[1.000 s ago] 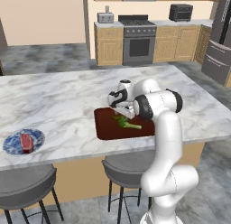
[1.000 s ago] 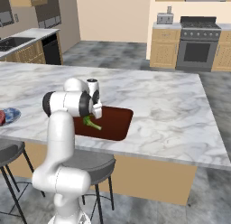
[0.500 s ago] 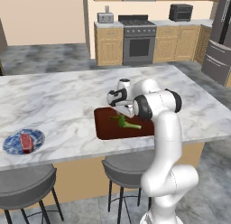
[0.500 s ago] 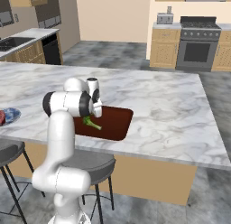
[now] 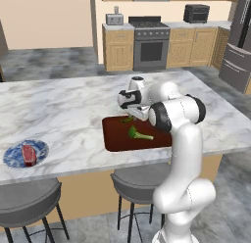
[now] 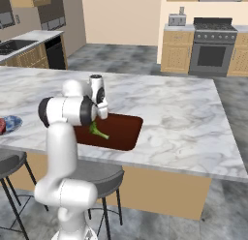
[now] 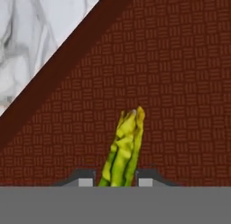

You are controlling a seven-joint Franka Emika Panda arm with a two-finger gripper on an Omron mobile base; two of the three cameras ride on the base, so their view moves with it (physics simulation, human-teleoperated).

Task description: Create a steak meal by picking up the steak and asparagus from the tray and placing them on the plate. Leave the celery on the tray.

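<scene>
Hand view looks straight down at the woven floor of the tray (image 7: 180, 83), whose dark rim crosses the upper left corner with marble counter (image 7: 31, 33) beyond it. The gripper (image 7: 113, 181) has its two finger tips drawn in close on either side of the asparagus (image 7: 124, 148), pinching the yellow-green spear, which sticks out past the tips over the tray floor. In the left base view, the gripper (image 5: 131, 114) is low over the far left corner of the dark red-brown tray (image 5: 115, 139), and a bit of the asparagus (image 5: 128, 119) shows just below it. The celery (image 5: 138, 134) lies near the tray's middle, apart from the gripper, its leafy end pointing toward the spear. Well apart to the left, near the counter's front edge, sits the blue-and-white plate (image 5: 14, 156) with the steak (image 5: 29, 154) resting on it. In the right base view, the celery (image 6: 98, 131) lies on the tray (image 6: 126, 132) just beside the arm, and the plate (image 6: 13, 122) shows at the left edge with the steak (image 6: 2, 125) on it.
</scene>
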